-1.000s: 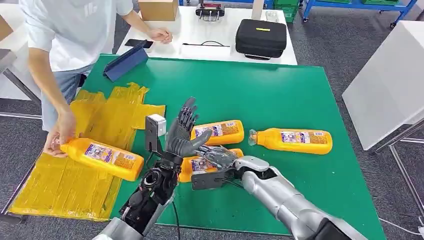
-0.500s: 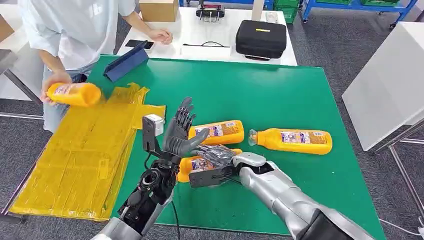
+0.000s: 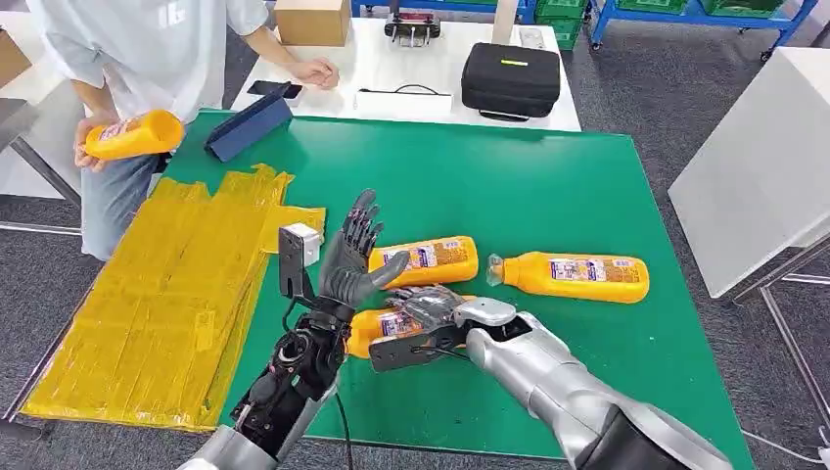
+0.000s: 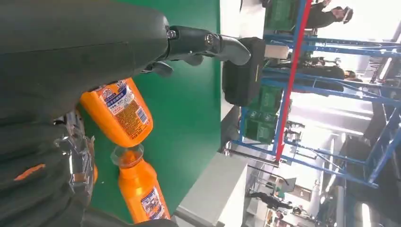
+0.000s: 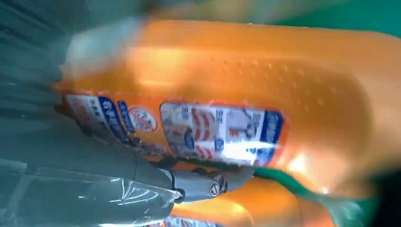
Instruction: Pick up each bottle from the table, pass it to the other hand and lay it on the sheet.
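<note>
Three orange bottles lie on the green table [image 3: 548, 176]. My right hand [image 3: 427, 306] grips the nearest bottle [image 3: 374, 330], which lies on its side; close up, this bottle [image 5: 265, 94] has my right hand's fingers [image 5: 203, 184] nearly straight beside its label. Just left of it my left hand [image 3: 356, 257] is raised and open, fingers spread and holding nothing. A second bottle [image 3: 432, 258] lies just behind them and a third bottle [image 3: 574, 274] farther right. The left wrist view shows my left hand [image 4: 71, 56] above two bottles [image 4: 120, 113]. The yellow sheet [image 3: 157, 304] covers the table's left side.
A person stands at the far left holding another orange bottle [image 3: 132, 134] off the table. A blue folder [image 3: 247, 122] lies at the table's back left corner. Behind, a white table carries a black case [image 3: 511, 73], a cardboard box [image 3: 311, 18] and a phone [image 3: 271, 87].
The person has lifted an orange bottle off the yellow sheet and now holds it at their side. My right hand has settled slightly further left on the nearest bottle. My left hand barely moved.
</note>
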`<act>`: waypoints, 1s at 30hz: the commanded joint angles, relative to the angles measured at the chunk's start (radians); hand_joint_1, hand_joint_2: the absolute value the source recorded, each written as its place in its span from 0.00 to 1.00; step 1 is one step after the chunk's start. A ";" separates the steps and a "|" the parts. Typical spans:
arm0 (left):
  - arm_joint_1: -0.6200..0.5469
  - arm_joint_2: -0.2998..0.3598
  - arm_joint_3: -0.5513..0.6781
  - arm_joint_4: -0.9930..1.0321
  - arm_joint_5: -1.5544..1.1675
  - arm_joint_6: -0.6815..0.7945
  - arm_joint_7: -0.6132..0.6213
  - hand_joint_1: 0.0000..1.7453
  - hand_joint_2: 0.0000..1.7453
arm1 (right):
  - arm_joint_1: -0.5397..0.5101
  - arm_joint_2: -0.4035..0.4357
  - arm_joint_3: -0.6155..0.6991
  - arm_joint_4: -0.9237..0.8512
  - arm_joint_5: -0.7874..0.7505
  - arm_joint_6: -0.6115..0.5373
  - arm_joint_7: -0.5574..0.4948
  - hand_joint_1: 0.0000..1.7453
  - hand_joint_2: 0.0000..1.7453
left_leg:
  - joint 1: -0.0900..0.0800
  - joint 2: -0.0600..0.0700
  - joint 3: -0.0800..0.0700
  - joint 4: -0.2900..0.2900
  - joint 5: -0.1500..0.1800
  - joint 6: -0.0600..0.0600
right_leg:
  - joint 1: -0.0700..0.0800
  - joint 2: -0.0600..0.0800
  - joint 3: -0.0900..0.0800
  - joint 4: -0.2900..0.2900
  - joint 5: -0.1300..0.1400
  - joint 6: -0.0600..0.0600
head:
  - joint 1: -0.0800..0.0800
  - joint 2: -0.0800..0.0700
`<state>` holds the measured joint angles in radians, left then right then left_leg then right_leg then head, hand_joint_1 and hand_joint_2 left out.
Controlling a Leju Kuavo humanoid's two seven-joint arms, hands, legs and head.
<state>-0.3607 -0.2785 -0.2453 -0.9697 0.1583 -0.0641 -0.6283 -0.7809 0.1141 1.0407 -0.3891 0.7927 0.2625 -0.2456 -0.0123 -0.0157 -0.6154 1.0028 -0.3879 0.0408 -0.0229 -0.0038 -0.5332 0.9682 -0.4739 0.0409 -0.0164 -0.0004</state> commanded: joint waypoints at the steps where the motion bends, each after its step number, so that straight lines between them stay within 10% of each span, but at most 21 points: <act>1: -0.042 0.018 -0.008 0.053 0.004 -0.007 0.005 0.00 1.00 | 0.026 0.005 0.070 0.110 0.006 0.043 0.015 1.00 1.00 | 0.003 -0.002 0.001 -0.002 0.001 -0.004 | 0.003 -0.003 0.003 -0.004 0.001 -0.003 | 0.000 0.000; 10: -0.052 0.020 -0.003 0.067 0.008 -0.011 0.002 0.00 1.00 | 0.010 0.017 0.075 0.104 0.008 0.042 0.009 1.00 1.00 | 0.001 -0.001 0.003 -0.002 0.000 -0.003 | 0.001 -0.002 0.004 -0.003 0.000 -0.002 | 0.000 0.000; 30: -0.018 0.027 0.057 0.039 -0.026 -0.016 -0.011 0.00 1.00 | 0.073 -0.067 -0.241 -0.237 -0.046 -0.421 -0.061 1.00 1.00 | 0.002 0.003 -0.007 0.000 0.005 -0.004 | 0.003 0.002 0.003 -0.001 0.006 -0.002 | 0.000 0.000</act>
<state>-0.3619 -0.2739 -0.2388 -0.9648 0.1534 -0.0824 -0.6390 -0.7608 0.1252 0.9828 -0.3901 0.7347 -0.0765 -0.2971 -0.0114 -0.0151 -0.6246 1.0027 -0.3809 0.0398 -0.0217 -0.0031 -0.5320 0.9688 -0.4665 0.0420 -0.0164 -0.0004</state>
